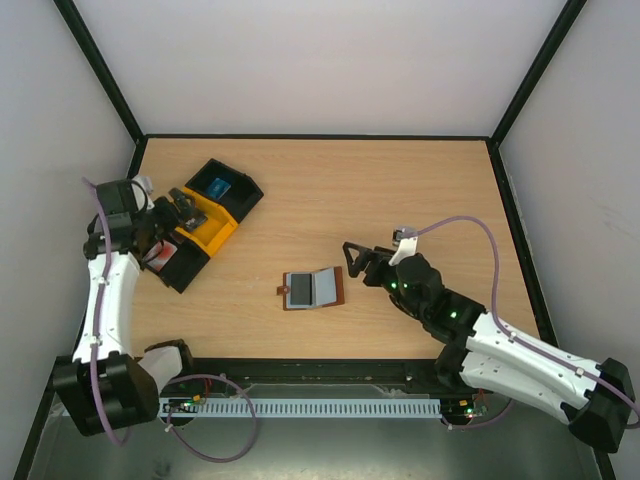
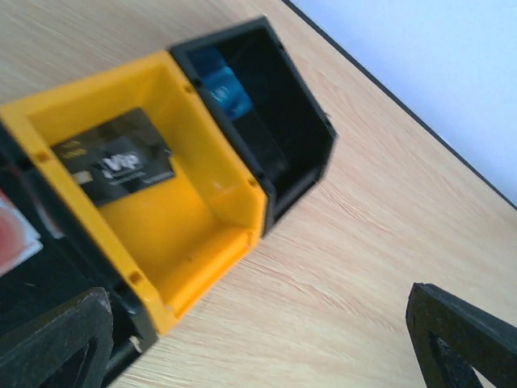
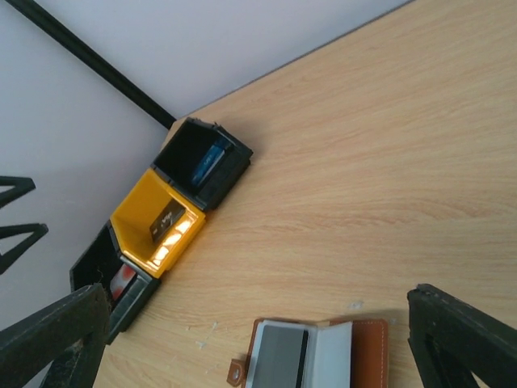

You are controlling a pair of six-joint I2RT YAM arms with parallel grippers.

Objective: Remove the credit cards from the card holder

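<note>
The brown card holder (image 1: pixel 313 288) lies open on the table, and a grey card (image 3: pixel 279 362) shows in its left pocket. My right gripper (image 1: pixel 352 262) stands open just right of the card holder (image 3: pixel 363 343), with nothing between its fingers. A dark grey credit card (image 2: pixel 121 166) lies flat in the yellow bin (image 2: pixel 202 242). A red credit card (image 2: pixel 12 234) sits in the near black bin (image 1: pixel 172 262). My left gripper (image 1: pixel 185 208) hovers open and empty over the yellow bin (image 1: pixel 210 228); its fingers (image 2: pixel 56 343) frame bare wood in the wrist view.
A far black bin (image 1: pixel 228 190) holds a blue card (image 2: pixel 226 90). The three bins stand in a diagonal row at the table's left side. A black frame edges the table, with white walls behind and beside it.
</note>
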